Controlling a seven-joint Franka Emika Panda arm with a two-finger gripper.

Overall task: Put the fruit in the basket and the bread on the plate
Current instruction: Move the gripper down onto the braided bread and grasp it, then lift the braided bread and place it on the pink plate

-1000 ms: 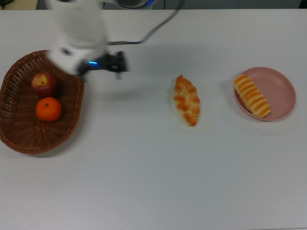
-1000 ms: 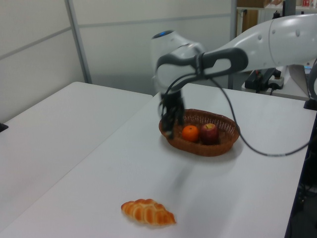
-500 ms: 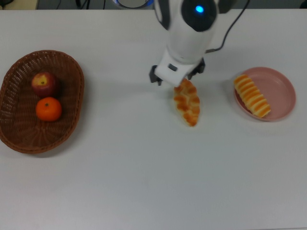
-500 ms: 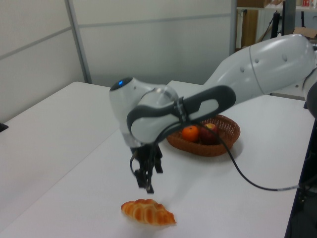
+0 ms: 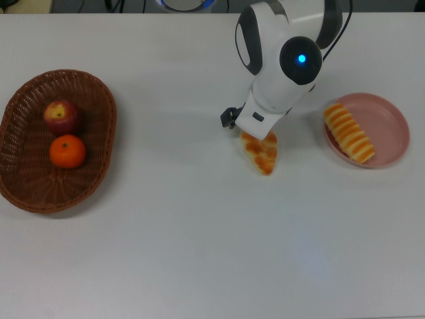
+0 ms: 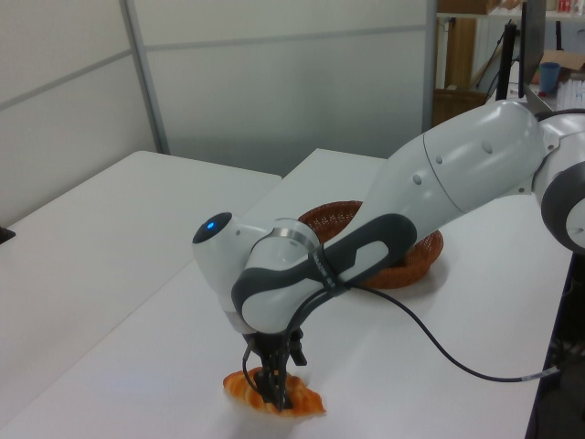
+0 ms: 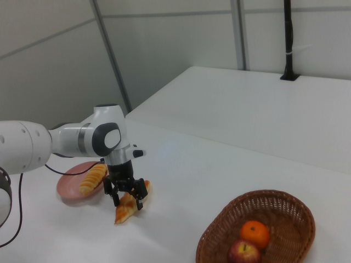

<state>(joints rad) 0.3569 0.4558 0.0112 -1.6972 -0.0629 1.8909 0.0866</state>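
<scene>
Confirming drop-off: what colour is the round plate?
Plain pink, clearest in the top view.

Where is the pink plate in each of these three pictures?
Top view: the pink plate sits at the right edge, striped roll on it.
Left view: not in it.
Right view: the plate lies at the left, behind the arm.
Shared landmark: the braided bread beside it.

Woven wicker basket (image 5: 99,143), rough; glossy white plastic arm shell (image 5: 285,60); smooth matt white table (image 5: 199,232).
</scene>
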